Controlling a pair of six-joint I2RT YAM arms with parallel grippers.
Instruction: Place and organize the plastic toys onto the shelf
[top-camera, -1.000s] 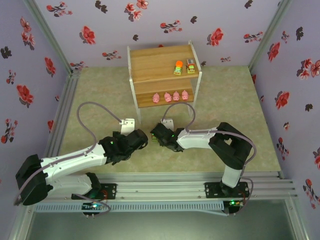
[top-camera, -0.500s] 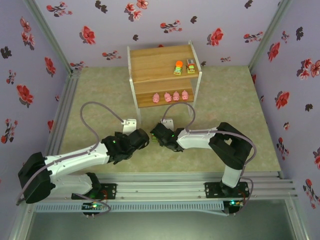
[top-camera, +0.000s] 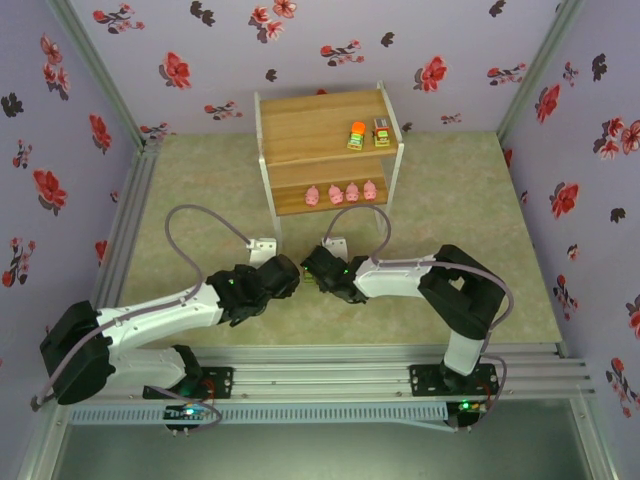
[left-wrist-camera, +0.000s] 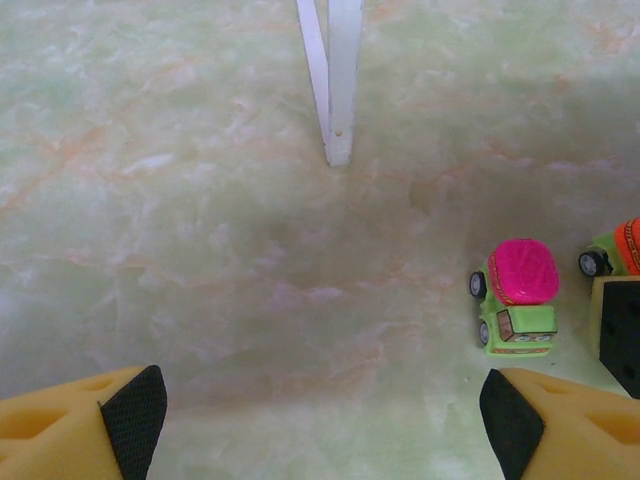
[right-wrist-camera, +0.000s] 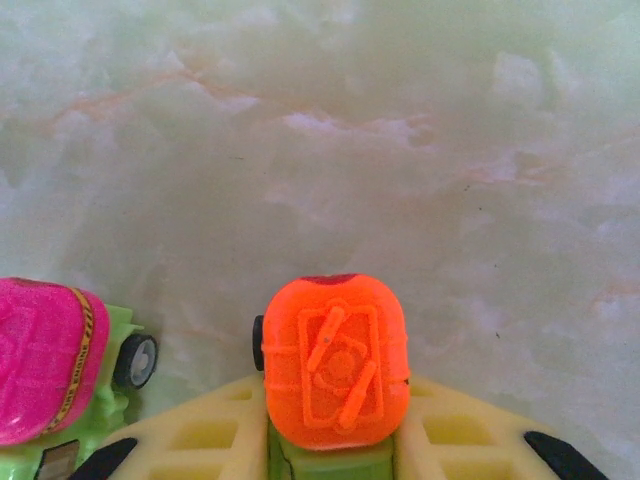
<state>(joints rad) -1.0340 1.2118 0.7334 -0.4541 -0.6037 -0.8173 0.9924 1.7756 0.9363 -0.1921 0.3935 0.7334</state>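
Down on the marbled table (top-camera: 460, 200), a short way in front of the shelf (top-camera: 320, 120), the two arms meet almost nose to nose. The right gripper (right-wrist-camera: 335, 445) has its jaws drawn in narrow on the orange-topped toy (right-wrist-camera: 336, 362). In the right wrist view its yellow fingers (right-wrist-camera: 200, 440) flank the yellow-green body on both sides, and the orange cap stands up between them.

Just beside that one stands the magenta-topped toy (left-wrist-camera: 518, 298), upright on its wheels with no finger on it. The two toys are very close, though I cannot tell whether they touch.

The left gripper (left-wrist-camera: 320, 425) hangs low over the table with its jaws wide and nothing between the pads (left-wrist-camera: 130, 415). The magenta-topped toy sits a little ahead of the finger on the right of that view. Farther on, a white leg (left-wrist-camera: 336, 90) of the shelf comes down to the table.

From above, both grippers sit around the middle of the table, the left gripper (top-camera: 293, 279) facing the right gripper (top-camera: 310, 275) with little room between them.

The shelf stands at the middle of the table's far edge. Near the right end of its top board stand the second orange-topped toy (top-camera: 357, 134) and the grey-brown-topped toy (top-camera: 381, 132), side by side. Along the front edge of the lower board, toward its right end, the four pink pigs (top-camera: 340, 193) stand in a row.
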